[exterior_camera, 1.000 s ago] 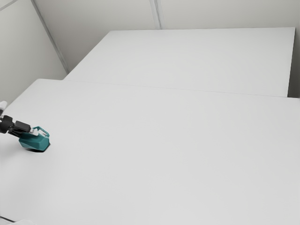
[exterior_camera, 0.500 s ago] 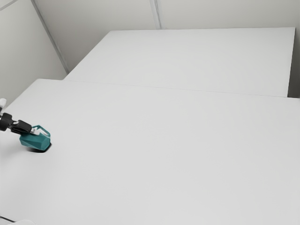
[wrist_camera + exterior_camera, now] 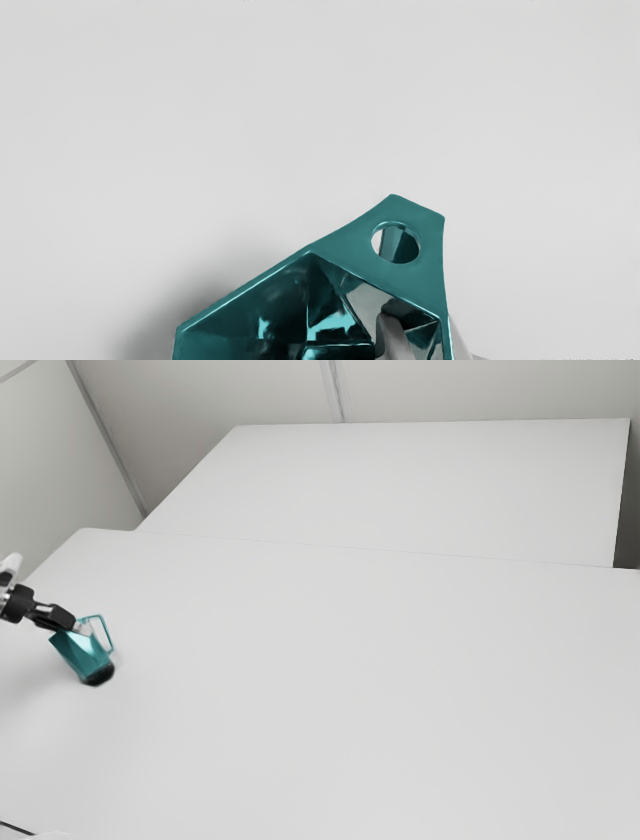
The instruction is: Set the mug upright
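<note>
Leaning steeply near the exterior view's left edge, the teal mug (image 3: 80,652) is up off its side but well short of upright, and the gripper (image 3: 82,629) has it! It's a pinch on the wall: one finger (image 3: 395,341) reaches down inside the mug, the other stands outside, the wall caught between. And what a swing, because a half second ago this mug lay much flatter, and the gripper has tipped up along with it. The mouth opens toward the gripper, the base points down at the white counter (image 3: 350,680), with a dark shadow (image 3: 97,677) right at its foot; whether the base touches, I can't tell. Over on the exterior view's right side of the mug, there's the handle (image 3: 107,633), angular and open. Now the wrist view: straight into the faceted, glossy interior, the handle's flat top jutting from the rim (image 3: 245,288), a round hole through it!
</note>
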